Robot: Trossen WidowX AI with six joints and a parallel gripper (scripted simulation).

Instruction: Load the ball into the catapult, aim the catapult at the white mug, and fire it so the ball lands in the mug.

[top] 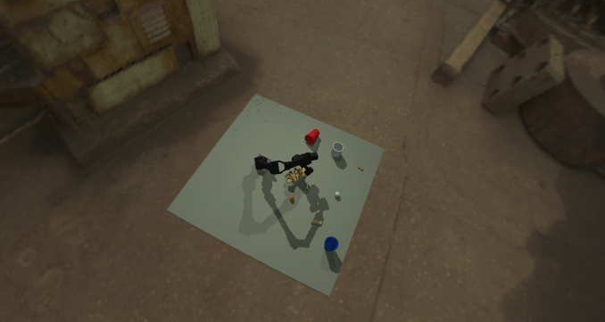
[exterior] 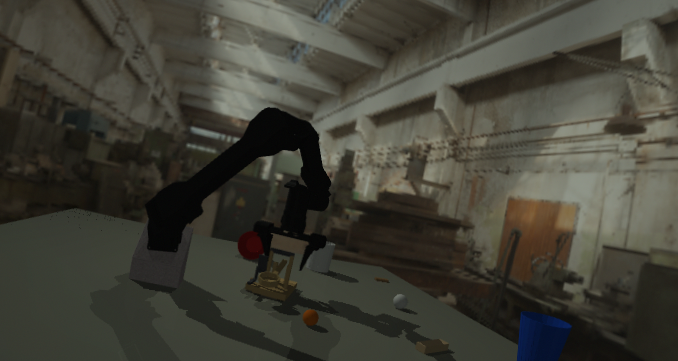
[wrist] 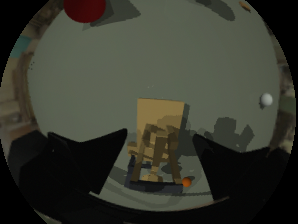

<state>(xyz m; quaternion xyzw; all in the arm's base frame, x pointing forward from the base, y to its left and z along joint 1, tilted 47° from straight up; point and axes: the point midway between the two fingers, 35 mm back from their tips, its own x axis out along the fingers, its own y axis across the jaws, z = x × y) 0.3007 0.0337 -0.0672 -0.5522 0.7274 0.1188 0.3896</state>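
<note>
The wooden catapult (top: pixel 294 177) (exterior: pixel 272 291) (wrist: pixel 160 110) stands upright on the mat, with a dark crossbar. Its round cup shows in the exterior view, with no ball visible in it. My gripper (exterior: pixel 281 268) (wrist: pixel 161 135) is open and empty, pointing down with its fingers apart, one to each side of the catapult's frame in the wrist view. Contact cannot be told. An orange ball (top: pixel 292 198) (exterior: pixel 310 318) (wrist: pixel 186 182) lies beside the catapult. A white ball (top: pixel 337 194) (exterior: pixel 400 301) (wrist: pixel 266 99) lies farther off. The white mug (top: pixel 337 152) (exterior: pixel 326 260) stands upright, partly behind the gripper in the exterior view.
A red cup (top: pixel 311 136) (exterior: pixel 248 245) (wrist: pixel 85 9) lies on its side near the white mug. A blue cup (top: pixel 331 243) (exterior: pixel 542 336) stands near the mat's edge. One wooden block (top: pixel 317 222) (exterior: pixel 432 346) and a smaller one (top: pixel 360 168) (exterior: pixel 382 280) lie on the mat.
</note>
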